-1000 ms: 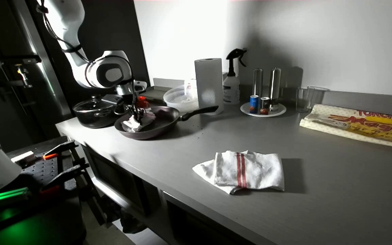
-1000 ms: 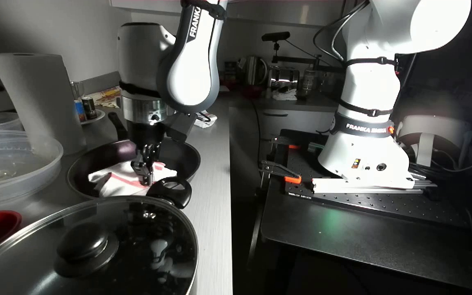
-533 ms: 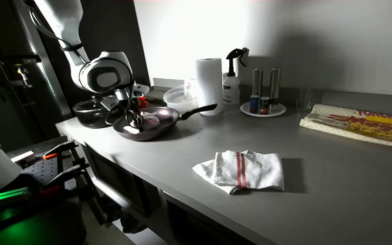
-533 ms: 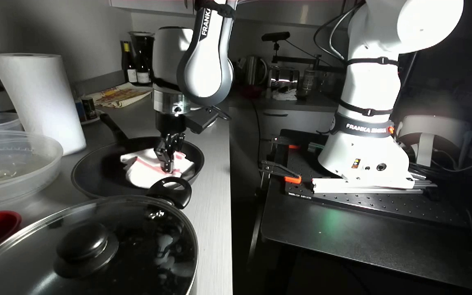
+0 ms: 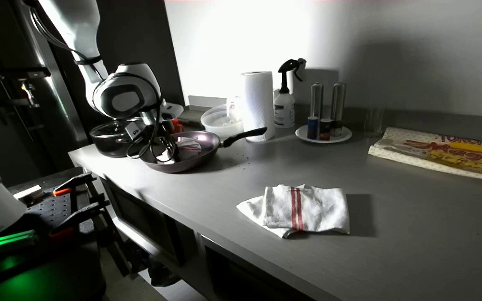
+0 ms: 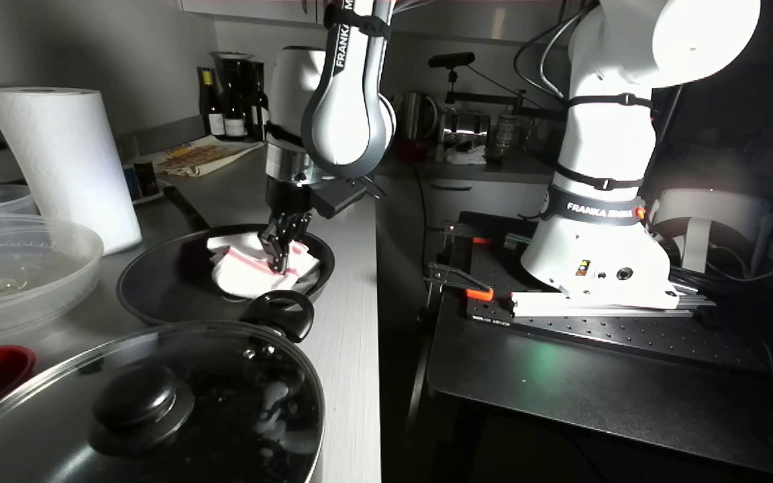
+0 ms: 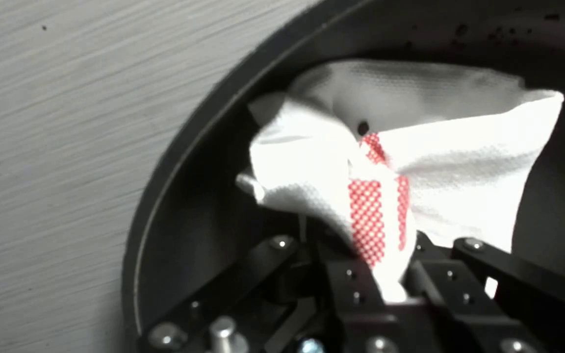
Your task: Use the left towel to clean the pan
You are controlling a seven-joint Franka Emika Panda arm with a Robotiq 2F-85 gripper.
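Grey counter [image 5: 224, 188]; jaws tight on bunched towel [image 7: 400, 162]

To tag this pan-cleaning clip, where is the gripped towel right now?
The gripped towel lies bunched inside the black pan, pinched in the claw. In an exterior view it is mostly in the pan's right half, beyond the lidded pot.

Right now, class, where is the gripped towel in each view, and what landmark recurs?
An exterior view: towel, left of centre, middle height.
An exterior view: towel, left of centre, just below middle.
Wrist view: towel, across the middle, mostly right.
Shared landmark: the pan beneath.
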